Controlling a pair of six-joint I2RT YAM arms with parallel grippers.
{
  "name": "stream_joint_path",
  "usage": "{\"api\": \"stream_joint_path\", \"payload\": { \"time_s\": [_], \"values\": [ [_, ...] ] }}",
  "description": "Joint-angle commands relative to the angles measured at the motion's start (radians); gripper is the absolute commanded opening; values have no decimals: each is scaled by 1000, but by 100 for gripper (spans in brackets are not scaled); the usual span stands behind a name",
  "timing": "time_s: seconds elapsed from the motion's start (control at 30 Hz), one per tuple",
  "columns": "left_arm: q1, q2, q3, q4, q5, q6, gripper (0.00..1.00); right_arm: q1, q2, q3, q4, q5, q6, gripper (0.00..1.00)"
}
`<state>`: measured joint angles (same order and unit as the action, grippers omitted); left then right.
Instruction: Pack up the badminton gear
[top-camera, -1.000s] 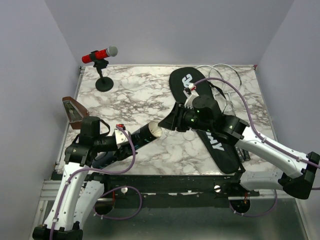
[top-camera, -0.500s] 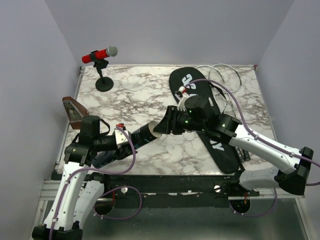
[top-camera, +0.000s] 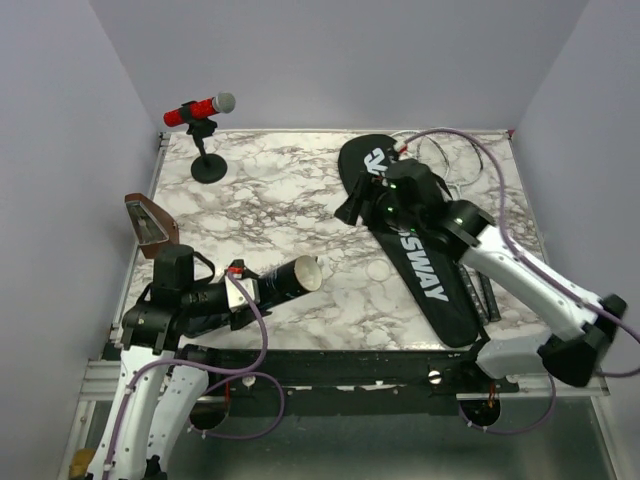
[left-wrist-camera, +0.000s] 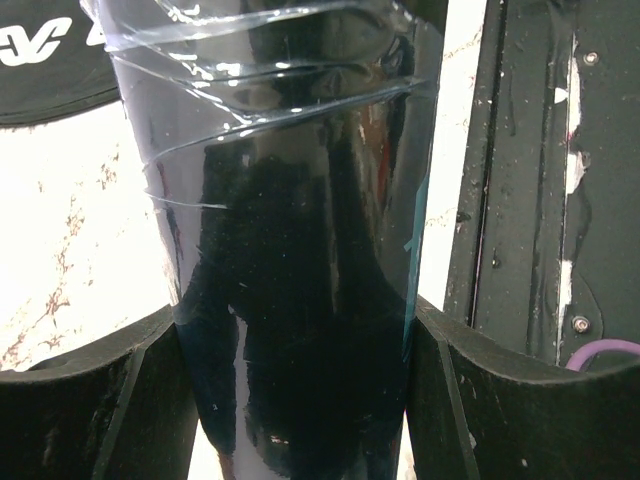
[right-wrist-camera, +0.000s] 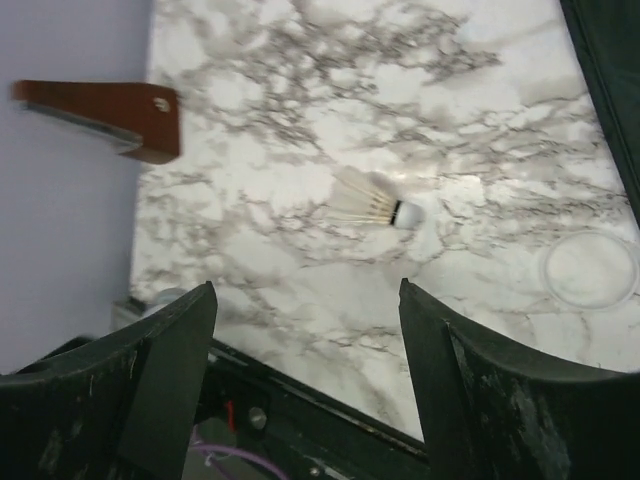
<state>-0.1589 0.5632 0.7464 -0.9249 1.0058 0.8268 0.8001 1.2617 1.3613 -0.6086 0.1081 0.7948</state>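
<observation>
My left gripper is shut on the long black tube, held low over the table's near left with its open end pointing right. In the left wrist view the tube fills the space between the fingers. My right gripper is open and empty, above the marble beside the black CROSSWAY bag. In the right wrist view a white shuttlecock lies on the marble beyond the open gripper. The rackets lie at the far right, partly under the bag.
A red microphone on a black stand is at the far left corner. A brown wedge sits off the table's left edge and also shows in the right wrist view. A clear round lid lies near the bag.
My right gripper has drawn back from the tube's open end, up and to the right toward the bag. The left gripper with the tube has barely moved.
</observation>
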Motion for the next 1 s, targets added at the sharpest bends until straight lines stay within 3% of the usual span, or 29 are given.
{"api": "stream_joint_path", "payload": {
  "time_s": [0.0, 0.17, 0.37, 0.63, 0.97],
  "values": [
    [2, -60, -8, -60, 2, 70, 30, -6, 276, 82, -106, 76, -32, 82],
    [2, -88, -16, -78, -9, 84, 30, 42, 656, 405, -250, 128, -72, 82],
    [2, -101, -22, -86, -3, 97, 30, 111, 907, 665, -350, 191, -69, 82],
    [2, -112, -39, -81, 5, 110, 30, 154, 1065, 785, -410, 261, -74, 76],
    [2, -117, -51, -60, 16, 106, 30, 174, 1076, 757, -419, 318, -92, 65]
  ]
}}
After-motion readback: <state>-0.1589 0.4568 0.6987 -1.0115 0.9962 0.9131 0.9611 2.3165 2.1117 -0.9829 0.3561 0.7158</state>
